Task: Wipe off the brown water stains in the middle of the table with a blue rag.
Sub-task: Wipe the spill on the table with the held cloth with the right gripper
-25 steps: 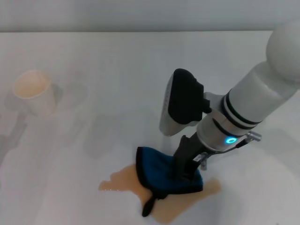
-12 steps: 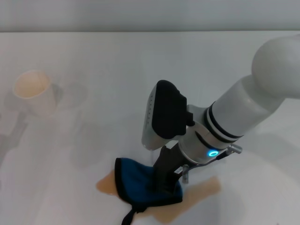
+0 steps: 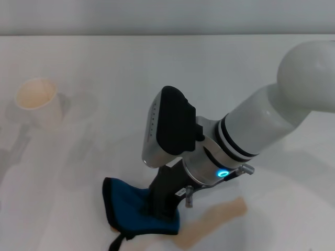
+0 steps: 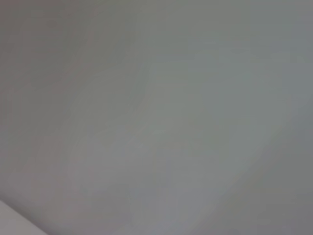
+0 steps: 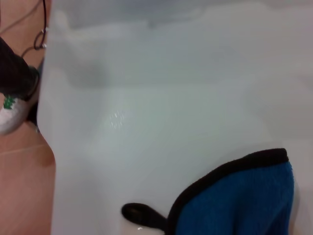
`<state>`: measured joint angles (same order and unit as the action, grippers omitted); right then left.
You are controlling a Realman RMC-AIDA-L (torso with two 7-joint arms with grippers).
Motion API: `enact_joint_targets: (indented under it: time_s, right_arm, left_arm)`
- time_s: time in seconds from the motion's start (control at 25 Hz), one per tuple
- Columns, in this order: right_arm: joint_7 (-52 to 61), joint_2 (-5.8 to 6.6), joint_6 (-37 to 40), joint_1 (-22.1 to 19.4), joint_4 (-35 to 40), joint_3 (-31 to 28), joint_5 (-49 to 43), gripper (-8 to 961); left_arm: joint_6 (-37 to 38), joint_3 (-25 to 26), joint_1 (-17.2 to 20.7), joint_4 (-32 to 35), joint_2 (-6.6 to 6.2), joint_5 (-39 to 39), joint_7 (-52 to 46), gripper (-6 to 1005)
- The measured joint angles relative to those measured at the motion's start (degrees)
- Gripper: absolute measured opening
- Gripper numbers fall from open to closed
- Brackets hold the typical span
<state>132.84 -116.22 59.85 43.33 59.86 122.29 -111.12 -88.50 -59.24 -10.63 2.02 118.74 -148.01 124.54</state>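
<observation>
White table bears the stain. At its left end the right gripper presses the rag, pinched in its fingers, flat so liquid soaks in. No left gripper shows.

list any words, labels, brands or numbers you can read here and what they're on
None can be read.
Pale paper cup: no print visible.
Small blue cloth rag with black trim: no label visible.
Right gripper, pressing on the rag: a glowing blue ring light on the wrist and a small white label by the fingers, its print unreadable.
White smooth tabletop: no markings.
</observation>
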Motion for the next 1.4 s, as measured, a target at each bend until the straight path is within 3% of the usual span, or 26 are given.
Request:
enact_joint_targets:
  time_s: [0.24, 0.72, 1.4]
  right_arm:
    - [-0.1, 0.03, -1.0, 1.1, 1.6, 0.6, 2.5, 117]
    - [-0.2, 0.03, -9.8, 1.5, -2.6, 9.2, 5.7, 117]
    - [-0.2, 0.03, -20.6, 1.6, -7.3, 8.8, 5.0, 118]
  left_arm:
    - [0.0, 0.0, -0.4, 0.0, -0.01, 0.0, 0.0, 875]
    - [0.1, 0.0, -0.6, 0.0, 0.00, 0.0, 0.0, 875]
    - [0.0, 0.1, -0.5, 0.0, 0.00, 0.0, 0.0, 875]
